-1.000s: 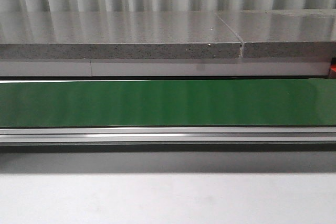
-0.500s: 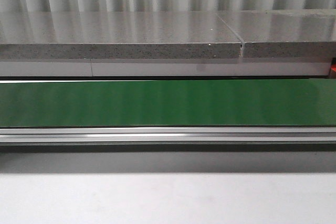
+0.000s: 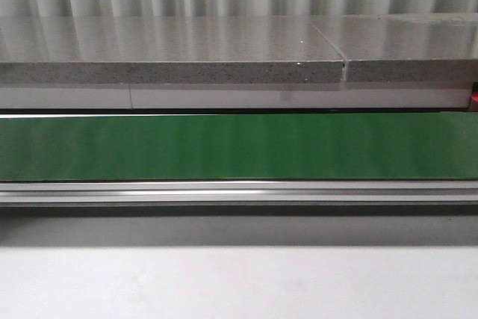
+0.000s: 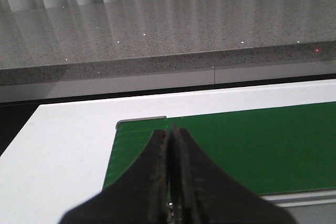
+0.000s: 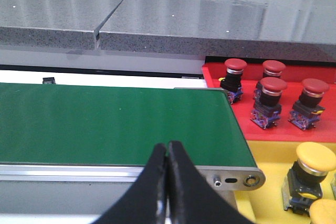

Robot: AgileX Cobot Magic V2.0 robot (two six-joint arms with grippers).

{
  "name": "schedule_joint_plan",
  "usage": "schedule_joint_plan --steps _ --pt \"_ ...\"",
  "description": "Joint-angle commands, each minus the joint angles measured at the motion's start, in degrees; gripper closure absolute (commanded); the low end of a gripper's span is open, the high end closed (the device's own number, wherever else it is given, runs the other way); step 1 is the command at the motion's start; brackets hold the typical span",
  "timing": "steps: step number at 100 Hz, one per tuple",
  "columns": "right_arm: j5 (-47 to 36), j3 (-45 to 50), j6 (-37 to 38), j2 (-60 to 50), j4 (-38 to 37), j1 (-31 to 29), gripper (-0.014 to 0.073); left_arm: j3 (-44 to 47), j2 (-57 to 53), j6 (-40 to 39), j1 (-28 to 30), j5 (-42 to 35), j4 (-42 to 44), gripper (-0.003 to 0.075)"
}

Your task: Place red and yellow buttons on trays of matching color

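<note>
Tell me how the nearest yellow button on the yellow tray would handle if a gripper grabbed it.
The yellow button looks rigid, hard plastic, so it probably won't flex. Its wide domed cap over a narrower body suggests it is top-heavy and apt to tip if nudged. The glossy cap may slip; the darker body likely offers a surer hold.

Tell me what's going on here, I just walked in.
Nothing is being handled right now. Both arms hover by a green conveyor belt that has nothing on it, the left pincer and the right pincer both shut and empty. Off the belt's right end, four red buttons already stand in the red tray, and at least two yellow buttons sit in the yellow tray. The robot looks to be waiting for more buttons.
</note>
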Motion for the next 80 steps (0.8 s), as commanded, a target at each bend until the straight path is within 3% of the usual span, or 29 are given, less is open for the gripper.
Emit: schedule_joint_plan --steps 1,27,80 --pt "-4.71 -0.29 -0.11 -0.80 -0.56 0.06 0.0662 1.45 -3.38 -1.16 -0.24 -5.33 0.78 0.0740" --pt "-4.71 -0.29 -0.11 -0.80 -0.56 0.06 0.0662 8.62 -14.54 -2.08 -0.24 -5.43 1.15 0.0740" --pt "-4.66 -0.29 -0.11 -0.80 -0.55 0.06 0.0662 13.37 -14.39 -4.53 -0.24 -9.74 2.17 0.0740"
